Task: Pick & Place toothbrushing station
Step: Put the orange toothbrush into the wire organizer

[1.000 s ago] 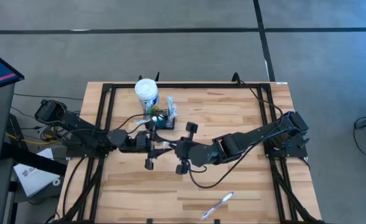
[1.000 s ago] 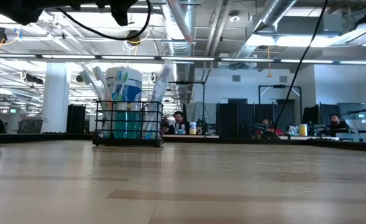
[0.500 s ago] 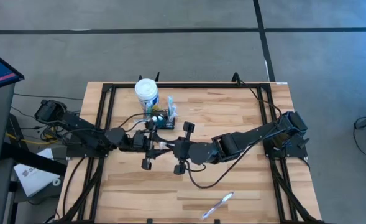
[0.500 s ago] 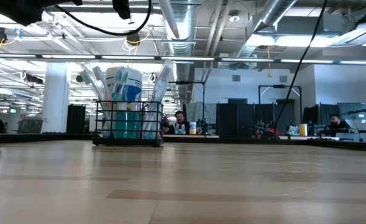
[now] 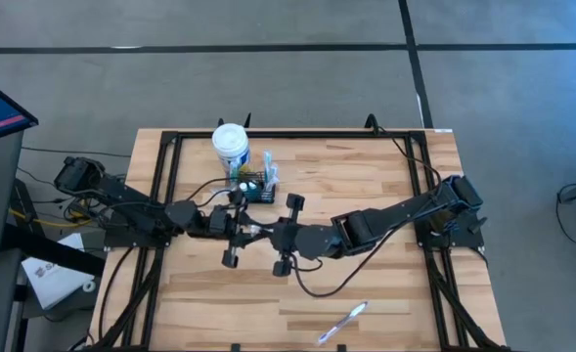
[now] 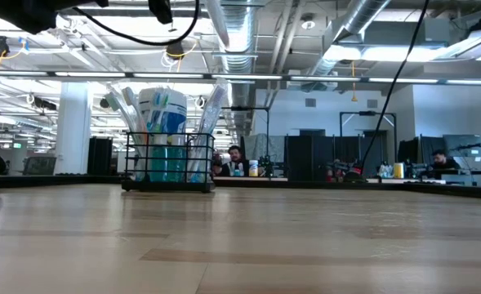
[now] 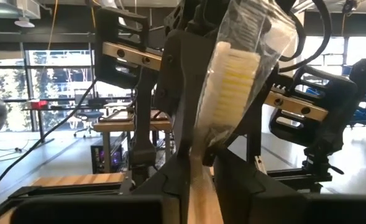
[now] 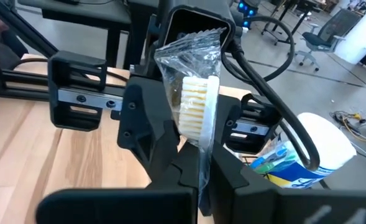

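Note:
A toothbrush in a clear wrapper (image 7: 229, 81) stands upright, head up, between my two grippers above the table's middle. My left gripper (image 7: 202, 180) comes from the left and my right gripper (image 8: 202, 171) from the right, the right one shut on it and the left one still closing. From above, the toothbrush (image 5: 257, 231) shows as a small white patch between them. The toothbrushing station (image 5: 254, 186), a black wire caddy holding wrapped brushes, rests on its base near the table's back edge, a little left of centre. In the low view the toothbrushing station (image 6: 168, 159) stands in front of the white tub. My left gripper is closing on the toothbrush's handle (image 7: 201, 163) just below the head, between its two fingers. It comes level from the table's left, fingers across the handle. The brush stands upright, clear of the table. My right gripper pinches the wrapped handle (image 8: 203, 152) under the bristles between its two fingers. It comes from the table's right, slanting slightly down, fingers across the handle. The brush's head rises above the fingers, clear of the table.
A white blue-labelled tub (image 5: 231, 145) stands behind the caddy at the table's back edge, left of centre. Another wrapped toothbrush (image 5: 343, 323) lies near the table's front edge, right of centre. A black frame (image 5: 170, 147) runs round the tabletop. Bare wood lies in front of the arms and at the far right.
The two grippers have drawn slightly closer together above the table's middle, the right one edging toward the left. The toothbrush stays upright between them.

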You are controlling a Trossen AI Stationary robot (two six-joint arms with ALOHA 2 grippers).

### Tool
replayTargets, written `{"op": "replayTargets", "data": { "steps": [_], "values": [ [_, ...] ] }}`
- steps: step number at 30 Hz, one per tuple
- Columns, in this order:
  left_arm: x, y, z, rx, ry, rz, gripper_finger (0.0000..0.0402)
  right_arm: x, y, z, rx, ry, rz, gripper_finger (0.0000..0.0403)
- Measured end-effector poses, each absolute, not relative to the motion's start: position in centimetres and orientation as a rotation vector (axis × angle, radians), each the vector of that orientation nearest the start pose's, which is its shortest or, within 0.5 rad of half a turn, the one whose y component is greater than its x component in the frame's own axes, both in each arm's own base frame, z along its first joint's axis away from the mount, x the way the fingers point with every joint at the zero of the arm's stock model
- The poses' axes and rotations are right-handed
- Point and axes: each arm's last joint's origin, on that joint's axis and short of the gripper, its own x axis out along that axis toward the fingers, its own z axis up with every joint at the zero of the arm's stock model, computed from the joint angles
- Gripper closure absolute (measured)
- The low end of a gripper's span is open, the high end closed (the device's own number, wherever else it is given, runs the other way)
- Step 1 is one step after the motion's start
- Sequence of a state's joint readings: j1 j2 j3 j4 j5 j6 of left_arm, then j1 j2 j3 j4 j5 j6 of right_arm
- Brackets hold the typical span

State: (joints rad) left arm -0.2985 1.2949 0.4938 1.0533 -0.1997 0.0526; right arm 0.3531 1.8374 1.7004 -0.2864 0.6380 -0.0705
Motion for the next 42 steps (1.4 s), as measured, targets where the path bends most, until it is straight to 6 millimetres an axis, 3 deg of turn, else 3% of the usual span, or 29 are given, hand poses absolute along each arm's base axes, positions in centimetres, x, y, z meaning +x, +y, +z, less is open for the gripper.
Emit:
{"op": "replayTargets", "data": {
  "steps": [8,22,33,42],
  "values": [
    [24.48,-6.91,24.85,-0.016,-0.257,-0.086,0.0342,40.43,13.04,34.98,-0.289,0.357,-0.274,0.04],
    [24.51,-6.92,24.84,-0.021,-0.252,-0.082,0.0389,40.52,12.97,35.14,-0.286,0.34,-0.283,0.0399],
    [24.54,-6.92,24.75,-0.019,-0.246,-0.083,0.0391,40.43,12.99,35.31,-0.305,0.337,-0.275,0.0332],
    [24.41,-6.84,24.85,-0.018,-0.238,-0.066,0.0391,40.32,12.97,35.38,-0.315,0.343,-0.274,0.0321]
  ]
}}
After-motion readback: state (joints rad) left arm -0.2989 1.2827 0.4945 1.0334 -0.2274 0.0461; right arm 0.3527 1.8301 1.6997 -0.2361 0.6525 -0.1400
